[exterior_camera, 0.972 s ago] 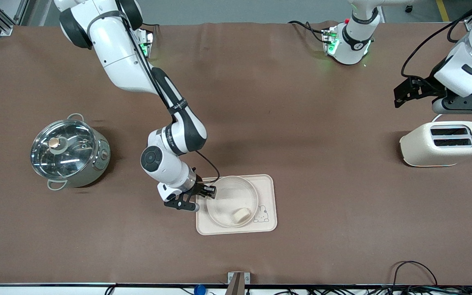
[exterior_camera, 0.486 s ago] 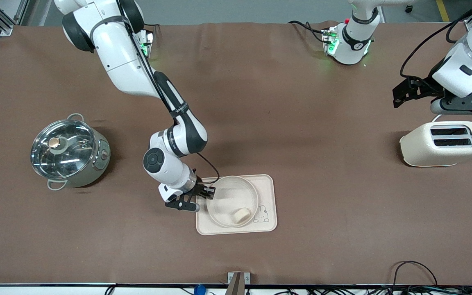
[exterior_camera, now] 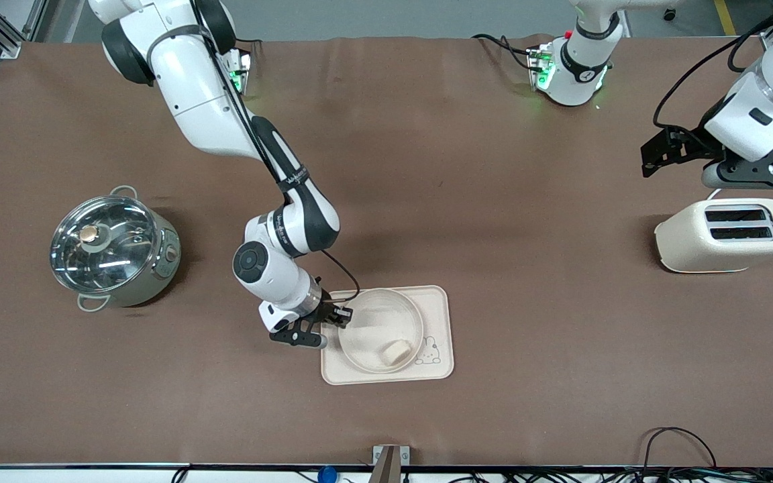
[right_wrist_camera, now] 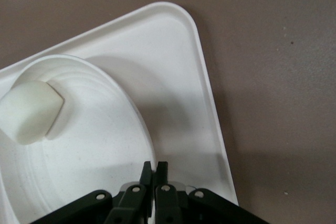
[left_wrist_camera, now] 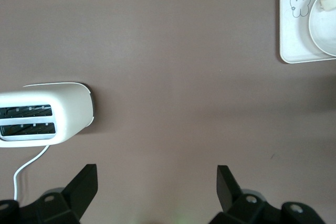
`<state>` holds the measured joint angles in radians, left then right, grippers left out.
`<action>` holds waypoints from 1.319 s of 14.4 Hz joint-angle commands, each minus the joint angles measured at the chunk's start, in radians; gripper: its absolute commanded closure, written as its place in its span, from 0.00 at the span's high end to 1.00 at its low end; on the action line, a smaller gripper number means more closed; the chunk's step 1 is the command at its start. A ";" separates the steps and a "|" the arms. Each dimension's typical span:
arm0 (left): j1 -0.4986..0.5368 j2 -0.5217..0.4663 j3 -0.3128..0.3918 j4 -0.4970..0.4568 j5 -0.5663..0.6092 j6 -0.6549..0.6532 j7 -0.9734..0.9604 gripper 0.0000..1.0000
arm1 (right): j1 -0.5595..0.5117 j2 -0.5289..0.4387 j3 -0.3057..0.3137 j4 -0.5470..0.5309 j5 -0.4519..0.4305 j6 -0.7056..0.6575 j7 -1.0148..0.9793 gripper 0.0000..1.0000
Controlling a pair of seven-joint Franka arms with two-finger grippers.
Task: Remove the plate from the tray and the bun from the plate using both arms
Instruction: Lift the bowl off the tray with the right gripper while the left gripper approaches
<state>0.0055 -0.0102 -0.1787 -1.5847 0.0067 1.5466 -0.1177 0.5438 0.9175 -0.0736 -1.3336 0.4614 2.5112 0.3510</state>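
The round cream plate (exterior_camera: 381,305) lies on the rectangular tray (exterior_camera: 439,302), and the small pale bun (exterior_camera: 396,351) lies inside the plate near the rabbit drawing. My right gripper (exterior_camera: 345,316) is shut on the plate's rim at the edge toward the right arm's end. In the right wrist view the fingers (right_wrist_camera: 155,167) pinch the plate's rim (right_wrist_camera: 94,145), with the bun (right_wrist_camera: 30,111) farther in. My left gripper (exterior_camera: 651,154) is open and empty in the air above the table beside the toaster; its fingers stand wide apart in its wrist view (left_wrist_camera: 157,182).
A cream toaster (exterior_camera: 725,235) stands at the left arm's end and also shows in the left wrist view (left_wrist_camera: 47,114). A steel pot with a glass lid (exterior_camera: 113,249) stands at the right arm's end. The tray shows in both wrist views (left_wrist_camera: 294,30) (right_wrist_camera: 173,77).
My left gripper has hardly moved. My right wrist has shifted a little at the plate's rim. Plate and bun stay in place.
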 commanded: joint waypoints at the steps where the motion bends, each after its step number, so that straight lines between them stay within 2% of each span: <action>1: 0.004 -0.002 -0.010 0.000 0.009 0.003 0.000 1.00 | -0.016 -0.149 0.021 -0.129 -0.001 -0.015 -0.020 0.00; 6: -0.009 0.002 -0.041 0.002 0.003 0.003 -0.069 1.00 | -0.019 -0.429 0.084 -0.482 0.000 -0.006 -0.049 0.00; 9: -0.009 0.045 -0.122 0.002 -0.001 0.029 -0.267 1.00 | -0.008 -0.551 0.092 -0.669 -0.001 -0.005 -0.111 0.00; 11: -0.010 0.088 -0.180 0.000 0.004 0.064 -0.379 1.00 | -0.005 -0.571 0.094 -0.725 -0.001 -0.005 -0.145 0.00; 13: -0.021 0.143 -0.234 0.000 0.012 0.113 -0.518 1.00 | 0.019 -0.565 0.092 -0.733 -0.001 0.000 -0.150 0.00; 17: -0.126 0.266 -0.245 0.000 0.033 0.217 -0.762 1.00 | 0.067 -0.513 0.094 -0.751 0.000 0.126 -0.147 0.00; 19: -0.197 0.332 -0.245 0.002 0.113 0.269 -0.892 1.00 | 0.085 -0.481 0.094 -0.763 -0.001 0.196 -0.150 0.00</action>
<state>-0.1398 0.2630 -0.4181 -1.6007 0.0503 1.7790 -0.8968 0.6143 0.4191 0.0200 -2.0697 0.4620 2.6398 0.2077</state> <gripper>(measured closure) 0.000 0.965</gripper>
